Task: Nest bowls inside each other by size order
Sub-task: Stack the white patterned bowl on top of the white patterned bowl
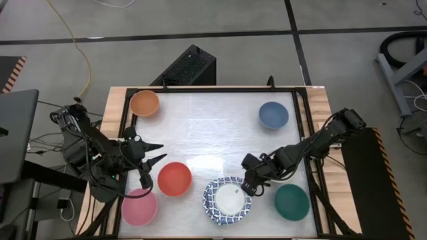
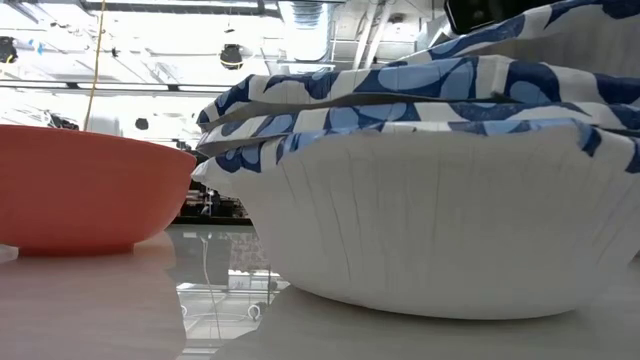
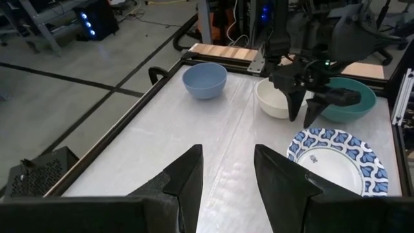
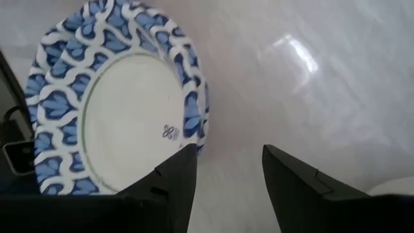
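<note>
On the pale tabletop (image 1: 213, 127), framed by a wooden border, items run from largest to smallest:

- Blue-patterned white bowls (image 1: 227, 200): a nested stack at the near edge, between the red and teal bowls; the low view shows several patterned rims one above another, so this part of the sorting looks done.
- Teal bowl (image 1: 291, 202): near right corner, just beside the stack, standing alone.
- Pink bowl (image 1: 139, 207): near left corner, alone.
- Red bowl (image 1: 175, 179): just beside the pink one and near the stack.
- Blue bowl (image 1: 273, 115) and orange bowl (image 1: 144, 103): far right and far left corners, well apart from the rest.
- Cream bowl (image 3: 277, 98): seen best in the left wrist view, beside the teal bowl, behind the right arm.
- Right tool (image 1: 251, 187): fingers apart and holding nothing, hovering just beside the stack's rim.
- Left tool (image 1: 159, 152): fingers apart, empty, above the tabletop near the red bowl.

Step in hand, as judged: between placements, choosing a next bowl. The next move calls for gripping a plain bowl by its rim and lowering it level into the stack.
</note>
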### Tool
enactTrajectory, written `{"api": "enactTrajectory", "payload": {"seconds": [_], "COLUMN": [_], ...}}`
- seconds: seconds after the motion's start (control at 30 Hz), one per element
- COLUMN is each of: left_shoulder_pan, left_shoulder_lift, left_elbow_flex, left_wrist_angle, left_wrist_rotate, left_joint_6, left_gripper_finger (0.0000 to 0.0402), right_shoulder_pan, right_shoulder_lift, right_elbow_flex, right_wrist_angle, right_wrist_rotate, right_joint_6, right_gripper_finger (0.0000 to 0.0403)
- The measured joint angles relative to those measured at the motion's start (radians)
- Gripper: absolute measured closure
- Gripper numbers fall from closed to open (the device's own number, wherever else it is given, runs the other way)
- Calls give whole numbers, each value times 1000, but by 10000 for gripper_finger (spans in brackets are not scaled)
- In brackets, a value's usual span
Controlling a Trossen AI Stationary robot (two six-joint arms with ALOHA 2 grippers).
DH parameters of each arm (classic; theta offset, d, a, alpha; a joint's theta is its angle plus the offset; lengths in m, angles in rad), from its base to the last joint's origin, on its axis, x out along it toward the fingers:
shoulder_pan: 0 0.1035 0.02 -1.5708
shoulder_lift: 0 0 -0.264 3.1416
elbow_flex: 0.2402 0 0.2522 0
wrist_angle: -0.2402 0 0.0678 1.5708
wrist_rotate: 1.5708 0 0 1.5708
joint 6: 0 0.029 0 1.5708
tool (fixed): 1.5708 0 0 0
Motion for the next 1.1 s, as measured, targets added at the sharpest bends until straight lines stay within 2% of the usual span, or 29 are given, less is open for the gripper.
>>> {"api": "enactTrajectory", "payload": {"seconds": [0.87,1.1], "left_shoulder_pan": [0,0], "left_shoulder_lift": [0,0], "left_elbow_flex": [0,0], "left_wrist_angle": [-1,-8], "left_wrist_rotate": [0,0], "left_joint_6": [0,0], "left_gripper_finger": [271,271], "right_shoulder_pan": [6,11], "right_shoulder_lift": [0,52], "right_elbow_flex": [0,-2], "right_wrist_angle": [3,43], "right_wrist_rotate": [13,-3], "right_joint_6": [26,26], "right_gripper_finger": [207,207]}}
